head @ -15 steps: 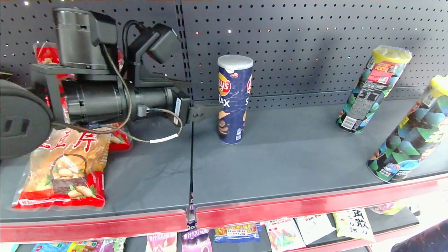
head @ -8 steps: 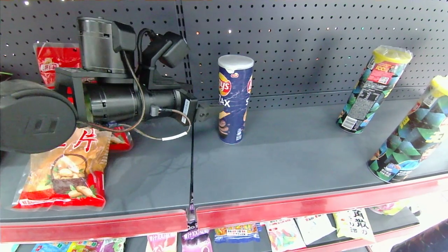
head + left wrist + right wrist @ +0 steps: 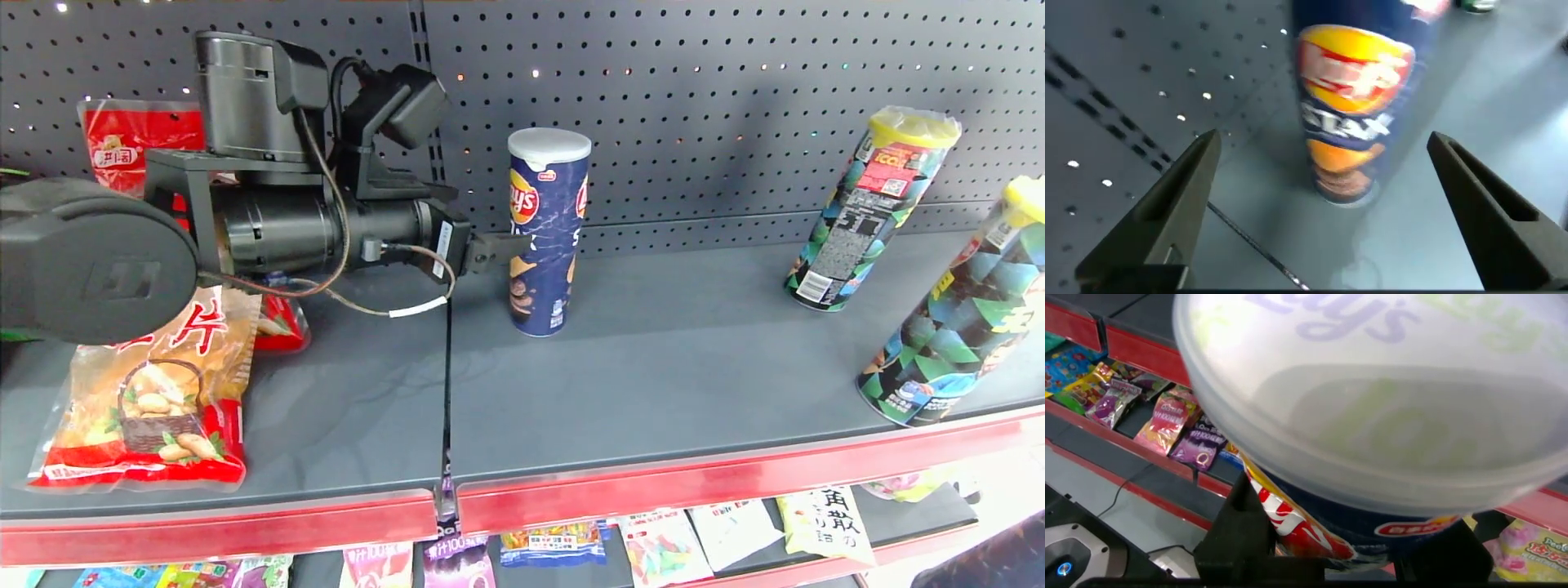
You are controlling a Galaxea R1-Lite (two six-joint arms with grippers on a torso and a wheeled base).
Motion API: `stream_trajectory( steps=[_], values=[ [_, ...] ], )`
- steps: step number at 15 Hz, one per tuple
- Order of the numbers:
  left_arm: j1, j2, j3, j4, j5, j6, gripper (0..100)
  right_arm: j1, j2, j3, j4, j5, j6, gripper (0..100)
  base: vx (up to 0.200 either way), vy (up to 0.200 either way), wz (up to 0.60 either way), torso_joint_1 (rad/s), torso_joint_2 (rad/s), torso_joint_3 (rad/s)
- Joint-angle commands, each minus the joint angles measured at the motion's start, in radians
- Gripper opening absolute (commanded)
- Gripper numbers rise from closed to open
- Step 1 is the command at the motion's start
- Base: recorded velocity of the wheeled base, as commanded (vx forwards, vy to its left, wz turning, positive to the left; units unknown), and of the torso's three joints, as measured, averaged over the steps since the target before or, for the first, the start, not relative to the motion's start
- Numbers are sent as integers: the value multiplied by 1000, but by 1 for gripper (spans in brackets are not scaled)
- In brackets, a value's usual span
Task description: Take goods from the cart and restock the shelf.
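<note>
Risk: the left claw (image 3: 1324,143), open with a finger either side of the blue can (image 3: 545,233), could topple it should a finger clip its wall sideways, the can being tall on a narrow base. It stands upright at centre frame in the head view, on the shelf (image 3: 694,351) near the pegboard (image 3: 735,98): dark blue, white-lidded, glossy. The right claw (image 3: 1339,547) is closed on a second can (image 3: 1388,416), translucent-lidded.

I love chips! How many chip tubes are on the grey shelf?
3: a blue tube mid-shelf, a green tube at the back right, a second green tube at the front right. More may hide behind the left arm.
</note>
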Motion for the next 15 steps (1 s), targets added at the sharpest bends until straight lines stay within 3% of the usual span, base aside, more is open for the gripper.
stream_trajectory(
  steps=[1,6,15],
  values=[
    [9,46,-39,-31,3,0,100,-1,2,0,0,0,-1,0,0,0,0,0,0,0],
    [-57,58,-64,-33,14,-1,100,-1,4,0,0,0,10,0,0,0,0,0,0,0],
    [-133,65,-67,-44,296,-3,100,-1,2,3,2,-10,15,0,0,0,0,0,0,0]
  ],
)
